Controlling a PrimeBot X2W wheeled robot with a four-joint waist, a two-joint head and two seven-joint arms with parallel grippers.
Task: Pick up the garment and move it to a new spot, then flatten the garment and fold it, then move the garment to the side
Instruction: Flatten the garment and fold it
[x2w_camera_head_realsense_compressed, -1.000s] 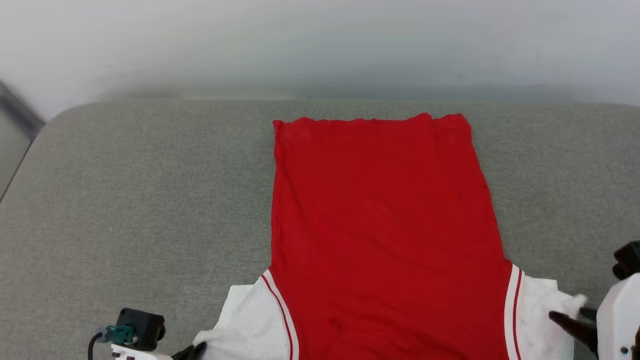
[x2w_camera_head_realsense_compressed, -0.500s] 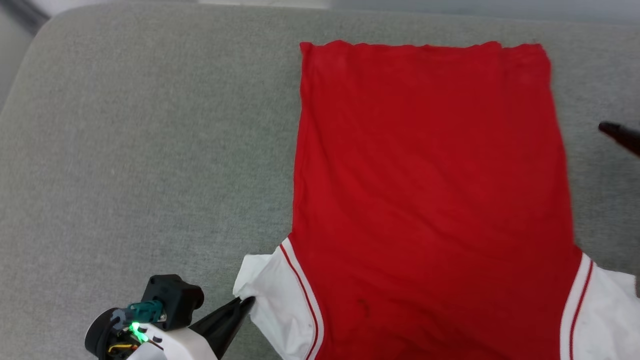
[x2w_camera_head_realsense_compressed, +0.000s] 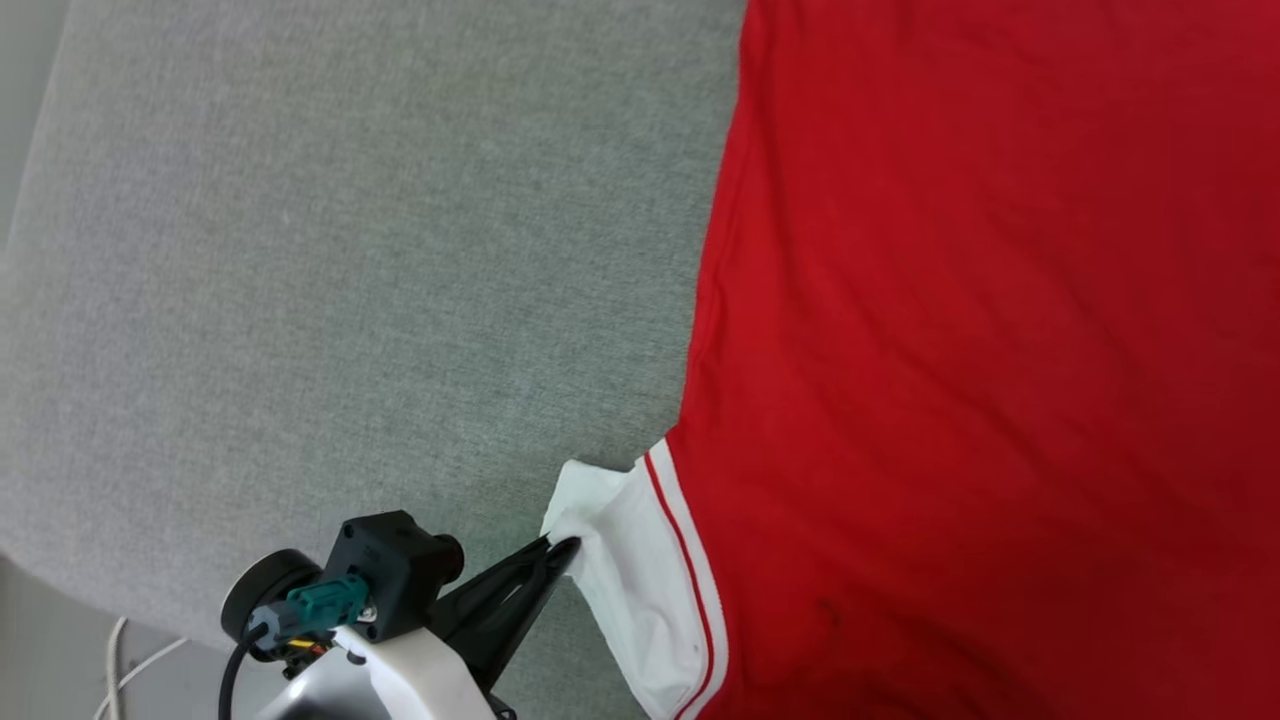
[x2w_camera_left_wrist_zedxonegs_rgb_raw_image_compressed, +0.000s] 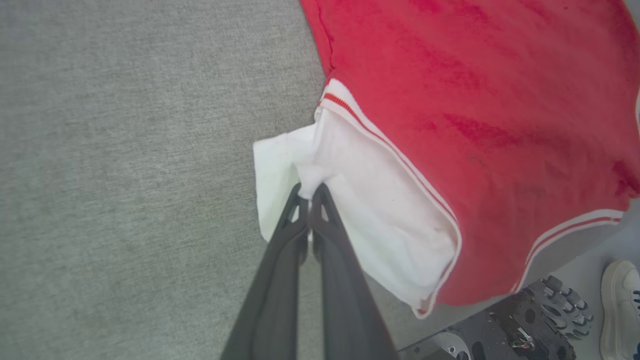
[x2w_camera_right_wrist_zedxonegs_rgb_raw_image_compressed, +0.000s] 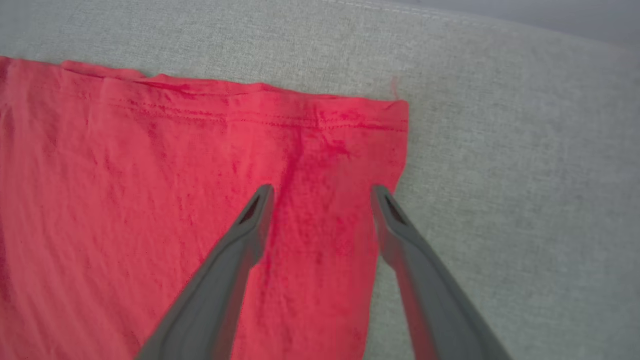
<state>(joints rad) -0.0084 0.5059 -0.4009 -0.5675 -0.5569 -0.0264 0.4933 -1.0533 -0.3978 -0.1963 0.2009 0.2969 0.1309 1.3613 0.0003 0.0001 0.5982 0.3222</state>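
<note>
The garment (x2w_camera_head_realsense_compressed: 980, 330) lies spread flat on the grey cushion (x2w_camera_head_realsense_compressed: 350, 250), its plain red side up, with a white sleeve (x2w_camera_head_realsense_compressed: 625, 580) and red-white trim at the lower left. My left gripper (x2w_camera_head_realsense_compressed: 560, 548) is shut on that sleeve's edge; in the left wrist view the gripper (x2w_camera_left_wrist_zedxonegs_rgb_raw_image_compressed: 310, 190) pinches a fold of the white sleeve (x2w_camera_left_wrist_zedxonegs_rgb_raw_image_compressed: 370, 210). My right gripper (x2w_camera_right_wrist_zedxonegs_rgb_raw_image_compressed: 322, 192) is open above the garment's (x2w_camera_right_wrist_zedxonegs_rgb_raw_image_compressed: 175, 200) hemmed corner, its fingers (x2w_camera_right_wrist_zedxonegs_rgb_raw_image_compressed: 250, 225) apart with nothing between them. The printed letters are hidden.
The cushion's front edge runs close under my left arm, with a white cable (x2w_camera_head_realsense_compressed: 130, 665) on the floor below. A white shoe (x2w_camera_left_wrist_zedxonegs_rgb_raw_image_compressed: 620, 300) and dark robot base parts (x2w_camera_left_wrist_zedxonegs_rgb_raw_image_compressed: 525, 325) show beyond the edge in the left wrist view. Bare cushion (x2w_camera_right_wrist_zedxonegs_rgb_raw_image_compressed: 525, 200) lies beside the hem corner.
The head camera has tilted down and turned, so the garment fills more of the picture. My left gripper stays shut on the sleeve. My right gripper moved from the other sleeve to the hemmed corner and stays open.
</note>
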